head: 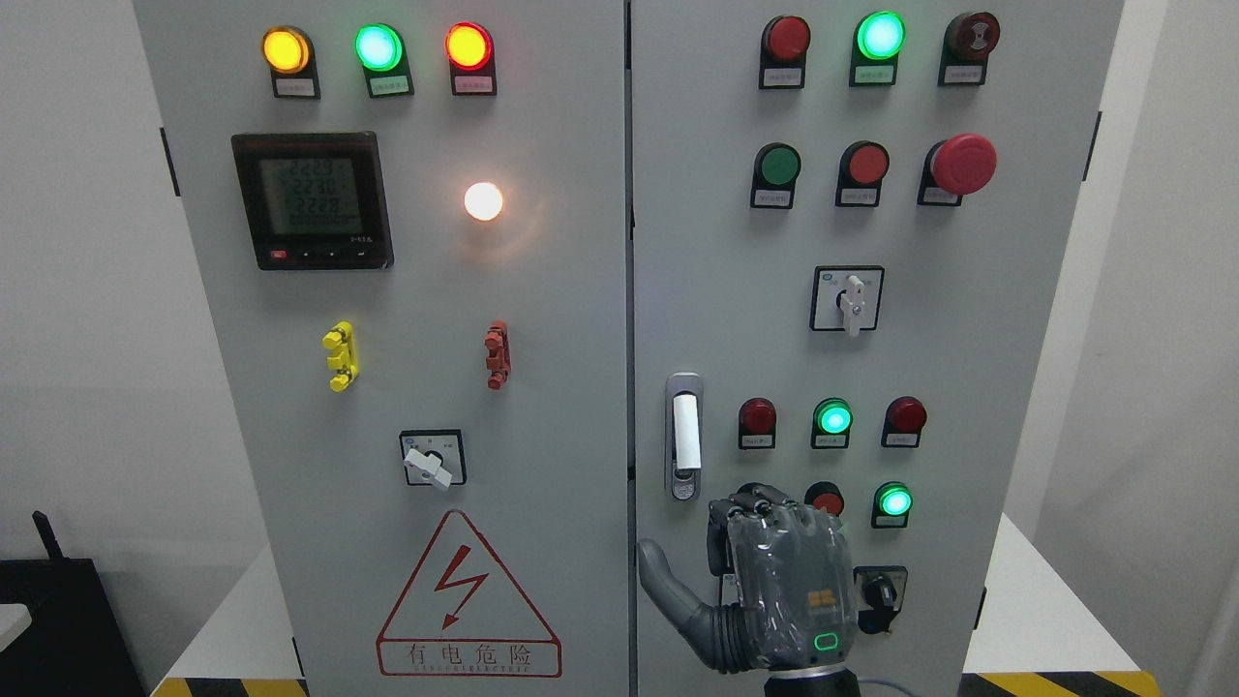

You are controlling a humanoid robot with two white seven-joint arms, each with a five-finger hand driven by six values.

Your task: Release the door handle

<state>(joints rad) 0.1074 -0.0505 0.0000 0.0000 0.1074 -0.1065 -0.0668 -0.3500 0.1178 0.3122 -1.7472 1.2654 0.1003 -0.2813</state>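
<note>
Standing upright on the right-hand cabinet door (968,319), close to its left edge and just right of the seam between the two doors, the door handle (684,436) is a silver plate with a white lever and a small lock at its foot. Nothing touches it. Just below and slightly right of it is the right hand (765,581), its arm rising from the bottom edge right of the middle; the back of the hand faces the camera, the fingers (760,503) are curled over at the knuckles and hold nothing, and the thumb (668,586) sticks out to the left, clear of the handle. The fingertips lie toward the door, but whether they touch it cannot be told.

Around the hand on the same door sit a lit green lamp (894,501), a partly hidden red button (826,500) and a black key switch (879,590). Higher up is a white rotary selector (850,300) and a large red mushroom button (963,163).

On the left-hand door (542,387) are a digital meter (312,200), a yellow clip (341,356), a red clip (497,354), and a red electric warning triangle (468,600)
</note>
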